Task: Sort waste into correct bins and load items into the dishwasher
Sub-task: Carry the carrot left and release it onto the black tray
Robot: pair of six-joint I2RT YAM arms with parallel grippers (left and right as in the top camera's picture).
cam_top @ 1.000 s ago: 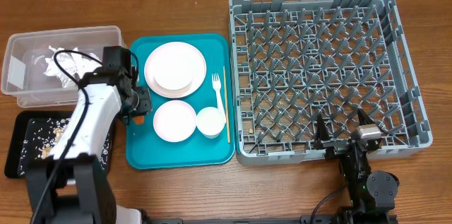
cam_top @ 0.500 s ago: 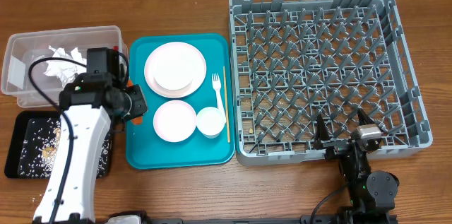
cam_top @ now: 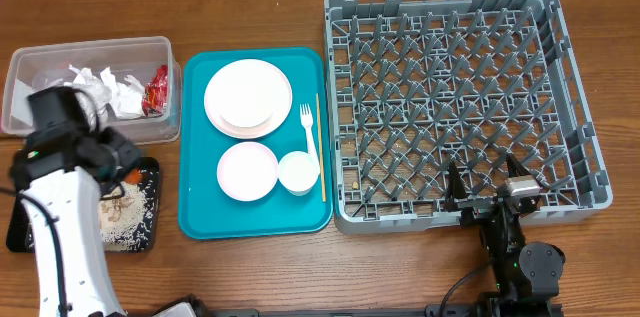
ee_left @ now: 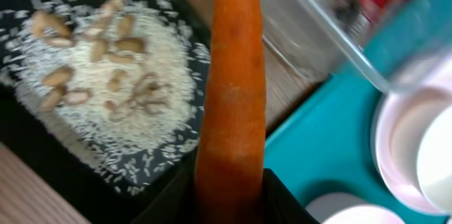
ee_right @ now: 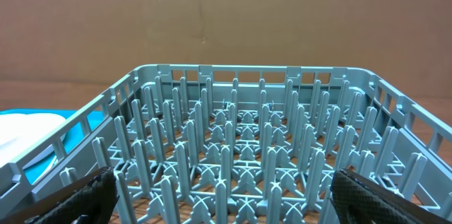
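My left gripper [cam_top: 122, 164] [ee_left: 229, 185] is shut on the thick end of an orange carrot [ee_left: 233, 90] [cam_top: 130, 172]. It hangs over the right part of the black tray [cam_top: 18, 229], which holds a heap of white rice and beige scraps [ee_left: 106, 75]. The clear tub [cam_top: 20, 107] behind it holds napkin balls [cam_top: 105, 89] and a red wrapper [cam_top: 156, 92]. On the teal tray [cam_top: 195, 212] lie the plate [cam_top: 275, 87], a bowl [cam_top: 247, 170], the cup [cam_top: 297, 172], the fork [cam_top: 308, 137] and the stick [cam_top: 320, 147]. My right gripper [cam_top: 482, 189] [ee_right: 229, 196] stands open at the front edge of the grey dish rack [cam_top: 460, 97].
The rack [ee_right: 247, 146] fills the right half of the table, its pegs upright and nothing in it. The teal tray lies between the bins and the rack. Bare wood runs along the front edge. A cardboard wall [ee_right: 226, 19] stands behind the table.
The left arm has swung left with the carrot, from the teal tray's left edge to over the black tray. The right arm has not moved.
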